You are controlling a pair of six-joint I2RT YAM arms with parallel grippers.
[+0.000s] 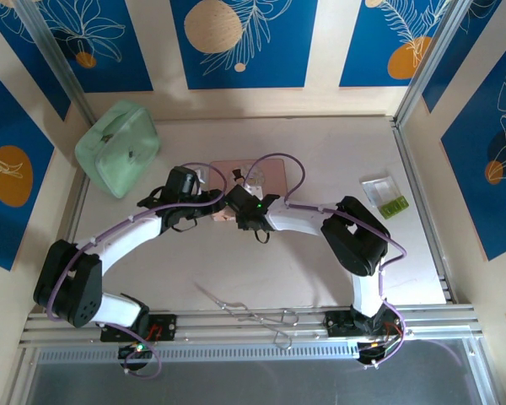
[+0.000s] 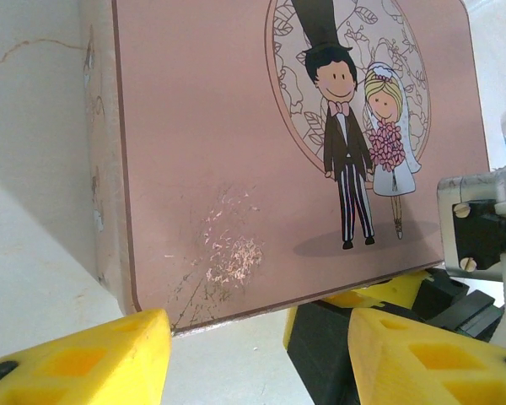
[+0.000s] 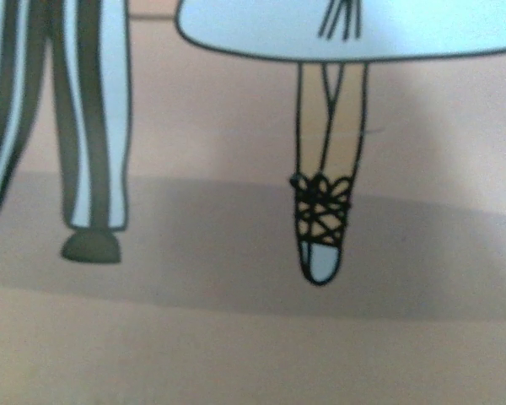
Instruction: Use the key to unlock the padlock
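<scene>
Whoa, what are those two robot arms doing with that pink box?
Both arms are bent in over the pink box, which has a cartoon bride and groom on its lid. The left end effector hovers by the box's edge, its yellow fingers apart. The right end effector is close to the lid, near the bride's feet; I can't tell whether it is open. Metal forceps lie near the arms' bases.
</scene>
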